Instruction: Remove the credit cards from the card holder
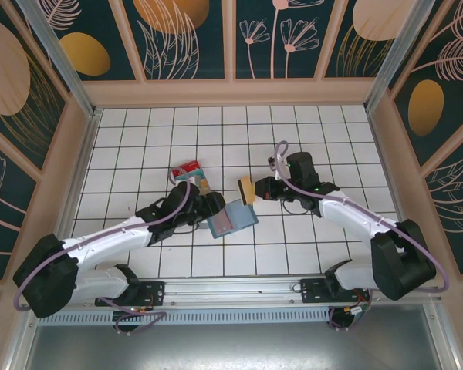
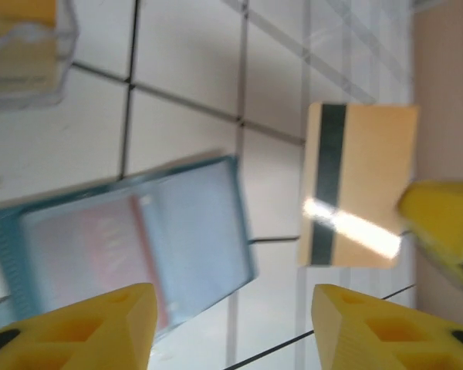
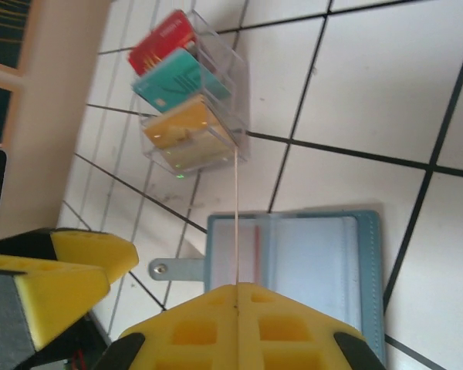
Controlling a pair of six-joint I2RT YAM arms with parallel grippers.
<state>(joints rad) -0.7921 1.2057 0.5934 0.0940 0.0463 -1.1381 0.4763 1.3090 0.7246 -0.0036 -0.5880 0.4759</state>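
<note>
Right pincer (image 1: pixel 256 189) is clenched on the tan, stiff plastic credit card (image 1: pixel 247 189), held edge-on over the middle of the worktop (image 1: pixel 139 131). It likely handles light and slick, so pinch a short edge. Just beside lies the soft slate-blue folding card holder (image 1: pixel 233 218), with the left pincer (image 1: pixel 214 206) released over it.

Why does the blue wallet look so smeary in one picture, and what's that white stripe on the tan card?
Left wrist view: the wallet is blurred, its edges smeared, and the white stripe on the tan card is glare from the light. Right wrist view: the wallet looks much sharper. Top view: even light, everything sharp.
</note>
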